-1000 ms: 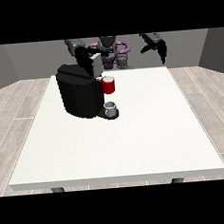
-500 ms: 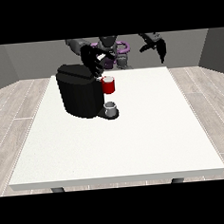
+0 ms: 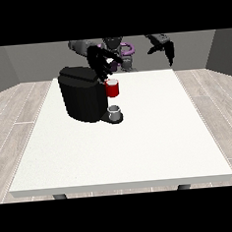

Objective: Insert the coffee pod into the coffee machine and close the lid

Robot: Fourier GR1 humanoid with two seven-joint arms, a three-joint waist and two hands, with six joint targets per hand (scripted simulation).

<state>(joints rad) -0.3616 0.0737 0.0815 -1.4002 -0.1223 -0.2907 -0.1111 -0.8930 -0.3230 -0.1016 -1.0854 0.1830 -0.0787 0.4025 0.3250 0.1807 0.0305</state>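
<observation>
The black coffee machine (image 3: 81, 93) stands on the left half of the white table (image 3: 139, 140). A red thing at the machine (image 3: 113, 88) sits at its front, on the side nearer the view's right. Below it, a small grey thing (image 3: 115, 111) rests on the machine's base. The hand at the view's left (image 3: 100, 64) hovers just above the machine's top, close over the red thing. The hand at the view's right (image 3: 166, 47) is raised above the table's far edge with its fingers hanging relaxed and nothing in them.
The robot's torso (image 3: 117, 51) is behind the table's far edge, between the two arms. Grey wood-pattern floor surrounds the table on all sides.
The hand at the view's left has come down and towards the view's right, from behind the machine to just over its top. The other hand has barely moved.
</observation>
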